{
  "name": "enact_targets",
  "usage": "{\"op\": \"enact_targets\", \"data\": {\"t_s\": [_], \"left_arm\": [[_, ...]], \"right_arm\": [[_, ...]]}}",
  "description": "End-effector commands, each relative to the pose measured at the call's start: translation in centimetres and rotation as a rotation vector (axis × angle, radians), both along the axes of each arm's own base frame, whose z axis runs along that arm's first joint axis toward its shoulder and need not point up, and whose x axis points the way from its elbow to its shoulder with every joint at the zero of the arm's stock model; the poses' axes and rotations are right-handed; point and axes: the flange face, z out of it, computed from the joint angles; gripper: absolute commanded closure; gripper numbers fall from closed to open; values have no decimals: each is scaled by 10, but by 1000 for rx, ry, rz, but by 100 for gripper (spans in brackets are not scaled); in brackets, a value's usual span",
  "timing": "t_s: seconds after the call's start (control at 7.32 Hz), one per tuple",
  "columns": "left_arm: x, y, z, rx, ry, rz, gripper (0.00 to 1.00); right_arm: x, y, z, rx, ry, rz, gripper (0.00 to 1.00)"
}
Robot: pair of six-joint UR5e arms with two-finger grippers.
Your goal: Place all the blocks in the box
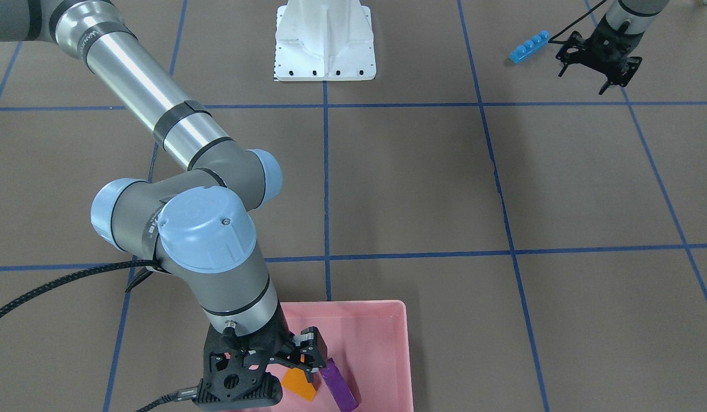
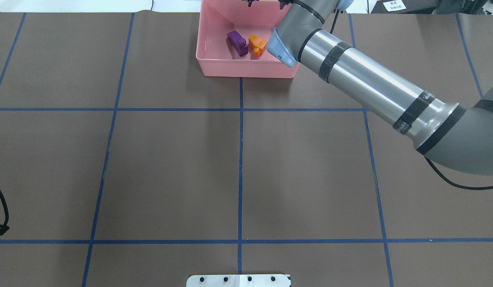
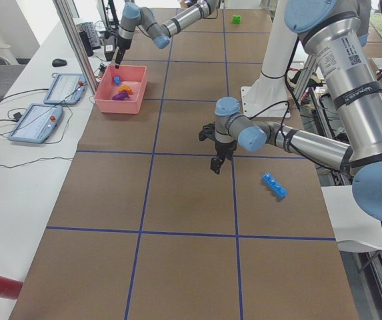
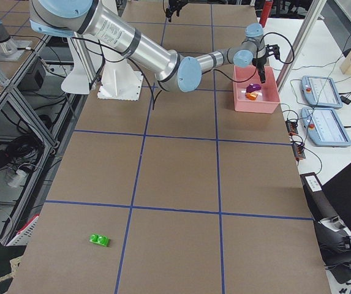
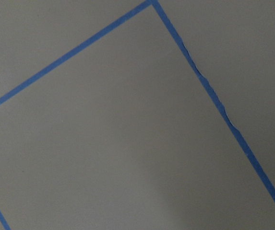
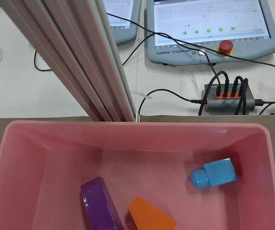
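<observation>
Purple brick (image 6: 101, 203) and orange brick (image 6: 151, 220) sit in the box (image 6: 55, 139) below the spread right hand (image 1: 267, 372). Left hand (image 1: 582, 82) is spread too.

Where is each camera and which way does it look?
Front-facing: across the table, facing the robot; shows both arms, right end effector above the box.
Overhead: behind the robot, looking down; shows the right arm.
Exterior left: table end, looking along it; left arm near, by the long blue brick.
Exterior right: other end; right arm near, green brick in front.
Left wrist: faces table and tape; no body.
Right wrist: faces into the box; no body.
Shared: overhead and right wrist both see purple brick, orange brick.
</observation>
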Motion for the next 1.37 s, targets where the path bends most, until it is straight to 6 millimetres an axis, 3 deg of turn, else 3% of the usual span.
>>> {"op": "enact_targets", "data": {"t_s": [0.0, 0.14, 0.27, 0.55, 0.68, 0.82, 0.96, 1.09, 1.23], "left_arm": [[18, 69, 18, -28, 0, 16, 0], [16, 88, 25, -19, -16, 24, 0], [28, 105, 26, -33, -26, 18, 0], [53, 137, 28, -36, -40, 18, 0], [62, 151, 29, -34, -43, 29, 0], [67, 161, 30, -39, -46, 43, 0], [72, 172, 31, -36, -49, 49, 0], [76, 184, 32, -43, -52, 61, 0], [78, 189, 36, -42, -58, 69, 0]], "right_arm": [[47, 30, -13, -117, 48, -57, 1], [72, 47, -11, -150, 80, -93, 1], [91, 69, 2, -180, 137, -133, 1], [138, 127, 70, -161, 230, -229, 0], [164, 146, 101, -169, 233, -242, 0], [184, 174, 118, -214, 250, -264, 0], [198, 195, 122, -238, 284, -297, 0], [206, 206, 123, -253, 297, -309, 0], [209, 209, 137, -265, 308, -317, 0]]}}
